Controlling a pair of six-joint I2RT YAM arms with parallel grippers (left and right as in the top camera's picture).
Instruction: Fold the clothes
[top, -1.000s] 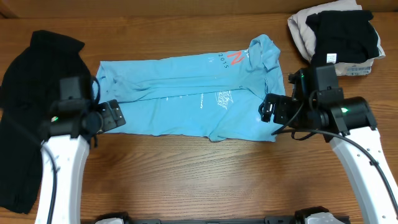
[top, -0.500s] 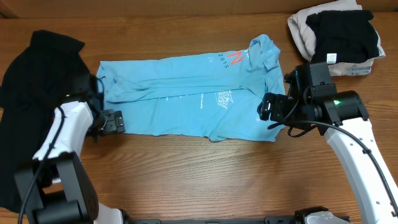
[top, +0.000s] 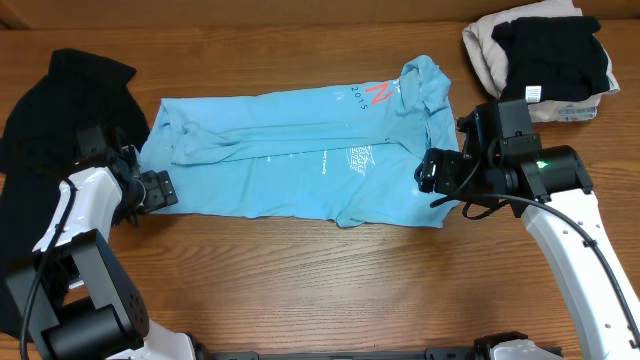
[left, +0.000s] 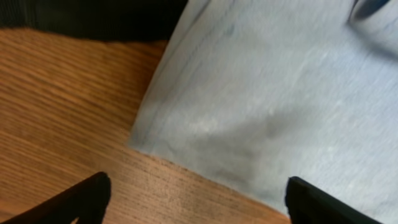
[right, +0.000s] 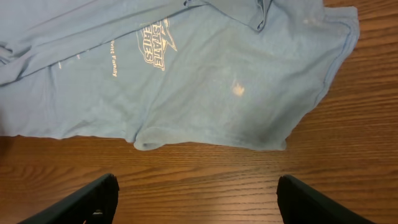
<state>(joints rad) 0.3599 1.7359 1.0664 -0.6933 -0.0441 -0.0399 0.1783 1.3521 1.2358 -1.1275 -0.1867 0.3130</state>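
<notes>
The light blue T-shirt (top: 300, 155) lies partly folded lengthwise across the middle of the table, white lettering and a red-orange mark facing up. My left gripper (top: 158, 189) is open and empty at the shirt's near left corner; in the left wrist view that corner (left: 205, 134) lies just ahead of the open fingers (left: 196, 199). My right gripper (top: 428, 173) is open and empty over the shirt's right end. In the right wrist view the shirt (right: 205, 81) with its white print lies flat ahead of the spread fingers (right: 199, 199).
A large black garment (top: 40, 170) lies along the table's left side, touching the shirt's left end. A stack of folded beige and black clothes (top: 540, 60) sits at the back right corner. Bare wood table (top: 320, 280) runs along the front.
My left gripper has come down toward the table at the shirt's near left corner. The right arm has barely moved.
</notes>
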